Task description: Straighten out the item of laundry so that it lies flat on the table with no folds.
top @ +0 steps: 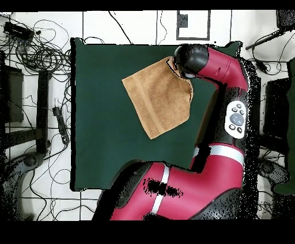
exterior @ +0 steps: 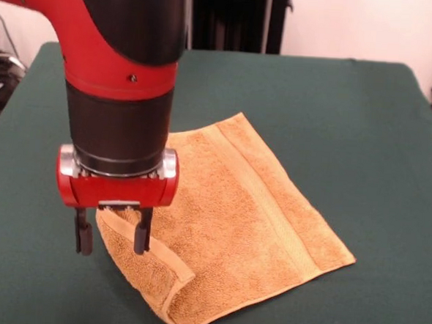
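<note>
The towel (exterior: 248, 230) is lying on the green counter (exterior: 351, 111), mostly spread out, with one ribbed band running along its side toward the corner that points at the counter's open stretch. The trouble is sitting at the near corner in the front view: there the cloth is doubled over onto itself, the hemmed edge curling up into a raised flap, so the towel is not flat yet.

Your gripper (exterior: 113, 236) is hanging straight down right at that flap. Its two fingers are parted, one on the outer side of the folded edge over bare felt and the other hovering above the cloth, so it is grasping nothing at this moment. From overhead the wrist is covering that same corner, which is sitting near the counter's edge.

You are, by the look of it, in the step of taking hold of the folded corner. Next you would be closing on the flap's top layer only, then lifting slightly and drawing it outward, away from the towel's body, until the fold opens. Catch both layers and you will be dragging the whole towel instead.
</note>
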Robot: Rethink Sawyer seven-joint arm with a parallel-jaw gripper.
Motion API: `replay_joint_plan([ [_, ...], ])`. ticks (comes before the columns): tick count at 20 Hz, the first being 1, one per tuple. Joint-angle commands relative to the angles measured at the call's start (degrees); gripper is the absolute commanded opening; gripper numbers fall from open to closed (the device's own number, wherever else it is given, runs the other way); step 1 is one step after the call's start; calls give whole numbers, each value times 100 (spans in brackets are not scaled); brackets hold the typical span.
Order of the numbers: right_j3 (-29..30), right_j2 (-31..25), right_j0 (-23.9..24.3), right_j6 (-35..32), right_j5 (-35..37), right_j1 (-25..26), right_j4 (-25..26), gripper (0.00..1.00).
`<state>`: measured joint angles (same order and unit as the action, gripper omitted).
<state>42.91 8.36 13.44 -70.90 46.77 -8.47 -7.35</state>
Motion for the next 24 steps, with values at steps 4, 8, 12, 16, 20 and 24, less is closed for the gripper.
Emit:
replay_joint_plan([
  [4, 747, -732, -39, -168, -353, 484, 302, 100],
  [8, 623, -743, -58, -236, -218, 500, 329, 100],
  [12, 585, -722, -86, -318, -168, 492, 376, 100],
  [16, 665, -696, -132, -388, -9, 329, 328, 100],
  [20, 735, -705, -153, -450, 20, 277, 299, 100],
  [24, 714, -709, -147, -484, -153, 380, 336, 100],
])
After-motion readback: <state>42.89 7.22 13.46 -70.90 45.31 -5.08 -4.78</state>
